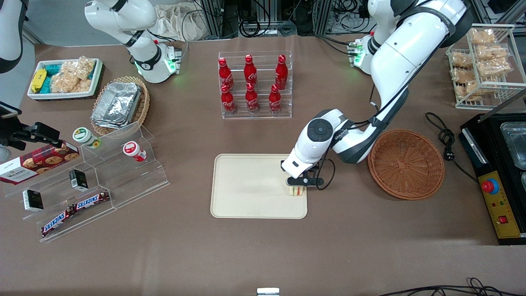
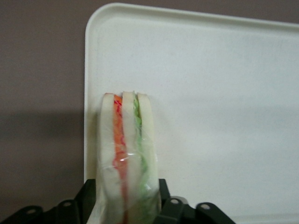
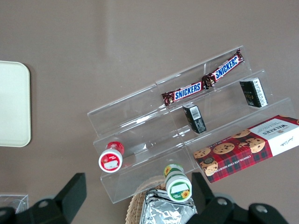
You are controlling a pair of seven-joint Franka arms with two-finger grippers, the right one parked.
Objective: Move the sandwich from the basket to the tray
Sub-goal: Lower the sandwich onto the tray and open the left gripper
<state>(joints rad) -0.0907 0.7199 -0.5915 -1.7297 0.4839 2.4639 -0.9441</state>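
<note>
Left wrist view alone shows the pincer (image 2: 126,205) clamping the sandwich (image 2: 126,154) over the tray (image 2: 210,93).

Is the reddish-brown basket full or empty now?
Empty: only bare weave shows in the basket; the gripper holds the sandwich over the tray.
</note>
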